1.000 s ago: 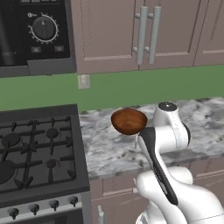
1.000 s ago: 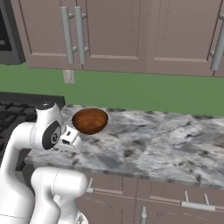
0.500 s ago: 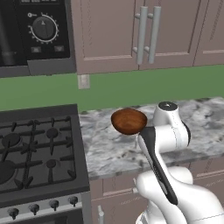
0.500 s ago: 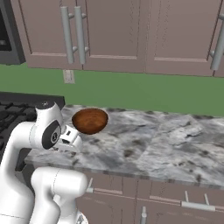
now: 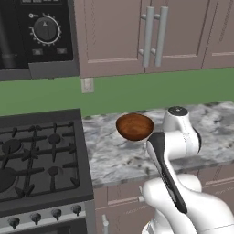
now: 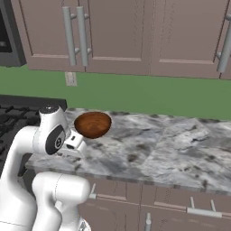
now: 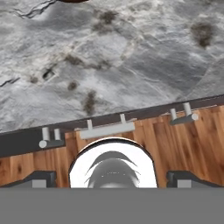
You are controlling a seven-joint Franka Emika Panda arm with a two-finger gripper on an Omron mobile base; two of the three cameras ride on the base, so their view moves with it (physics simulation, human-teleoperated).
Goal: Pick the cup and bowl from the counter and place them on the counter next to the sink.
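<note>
One bowl (image 5: 134, 126) is what we find of the task's things: reddish-brown, upright, sitting on the marbled counter (image 5: 114, 157) near the green back wall, just right of the black stove (image 5: 39, 157). We find neither the green cup nor the sink from these positions, so their whereabouts remain unconfirmed.

The gripper (image 7: 111, 177) looks straight down past the counter's front edge at the drawer handles (image 7: 107, 129) and the wood floor below; its two dark fingertips (image 7: 37, 178) sit at opposite sides of the hand view, spread as wide as they go, with nothing between them. It holds nothing. In the right base view the hand (image 6: 72, 145) hangs near the counter edge, just in front of the bowl and apart from it.

Risks, in our judgement:
- The hand sits low and close to the counter edge (the arm is folded tight), so a reach forward could knock the bowl's rim or strike the stone.
- The bowl's glossy, curved wall could slip from a two-finger pinch unless the rim is taken squarely.
- With the cup and sink unlocated, the base must likely drive, and a carried bowl could shift.

No brand, label or legible writing is found; the oven dial (image 5: 45, 29) bears tick marks only.
</note>
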